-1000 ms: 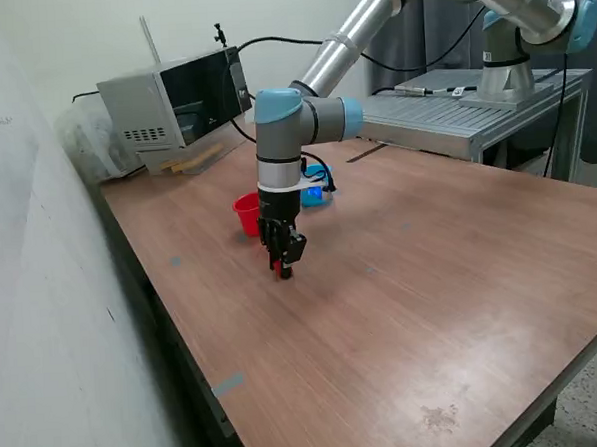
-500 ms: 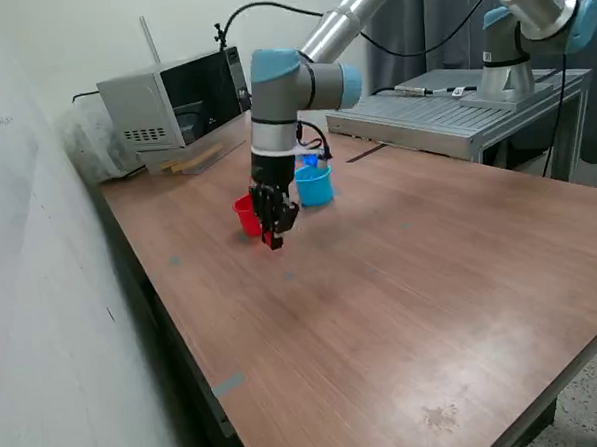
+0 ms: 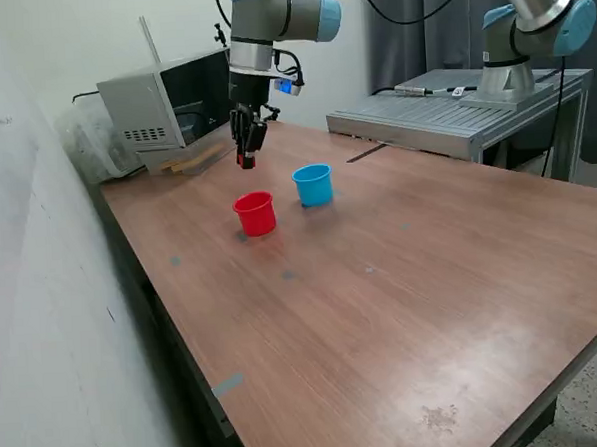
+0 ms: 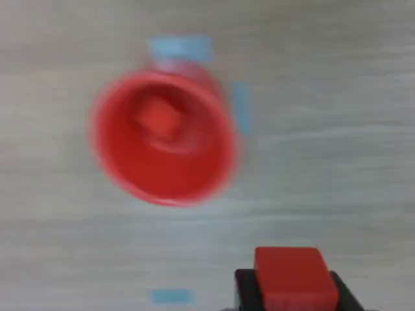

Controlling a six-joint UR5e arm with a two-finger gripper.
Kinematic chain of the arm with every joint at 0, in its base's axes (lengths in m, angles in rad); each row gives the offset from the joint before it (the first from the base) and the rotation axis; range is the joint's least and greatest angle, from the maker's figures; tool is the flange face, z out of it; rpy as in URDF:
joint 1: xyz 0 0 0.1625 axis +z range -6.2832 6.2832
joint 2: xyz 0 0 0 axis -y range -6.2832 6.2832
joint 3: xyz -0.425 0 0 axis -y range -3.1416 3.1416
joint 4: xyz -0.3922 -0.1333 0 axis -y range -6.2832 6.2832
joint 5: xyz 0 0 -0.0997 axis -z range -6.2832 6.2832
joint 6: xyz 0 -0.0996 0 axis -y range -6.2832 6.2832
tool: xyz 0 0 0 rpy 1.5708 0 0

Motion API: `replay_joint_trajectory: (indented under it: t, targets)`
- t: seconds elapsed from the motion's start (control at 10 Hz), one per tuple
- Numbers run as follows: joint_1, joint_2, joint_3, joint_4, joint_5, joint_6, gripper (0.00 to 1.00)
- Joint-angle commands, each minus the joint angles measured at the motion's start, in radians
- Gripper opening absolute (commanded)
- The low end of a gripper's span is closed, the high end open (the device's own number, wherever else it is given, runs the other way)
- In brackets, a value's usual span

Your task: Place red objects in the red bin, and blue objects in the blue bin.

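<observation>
Exterior view: the pincer (image 3: 246,162) is hanging high above the counter (image 3: 402,278), pointing down at a slant, and is gripping a small red cube (image 3: 245,164) between its fingers. The red cup (image 3: 255,213) is standing upright on the counter below the pincer and slightly toward the exterior view's right. The light blue cup (image 3: 313,184) is standing upright just beside the red cup, on the exterior view's right, apart from it. A grey box-shaped appliance (image 3: 172,105) is sitting at the far end of the counter behind the pincer.

Wrist view: the picture is blurring. The held red cube (image 4: 292,277) is sitting clamped between the dark fingers (image 4: 245,291). The red cup (image 4: 162,139) is showing its open mouth, and a second red cube (image 4: 159,120) is lying inside it on the base.
</observation>
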Motion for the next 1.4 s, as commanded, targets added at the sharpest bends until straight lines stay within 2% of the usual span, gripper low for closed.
replay_joint_trajectory:
  t: [0.0, 0.6, 0.8, 1.2, 1.3]
  targets:
    - [-0.102, -0.013, 0.072, 0.006, -0.014, -0.036, 0.0]
    - [-0.091, 0.092, 0.036, -0.005, -0.005, -0.036, 0.0]
    - [-0.09, 0.098, 0.025, -0.013, 0.035, -0.036, 0.0]
    - [-0.08, 0.099, 0.02, -0.016, 0.037, -0.036, 0.0]
    - [-0.08, 0.099, 0.023, -0.016, 0.037, -0.037, 1.0]
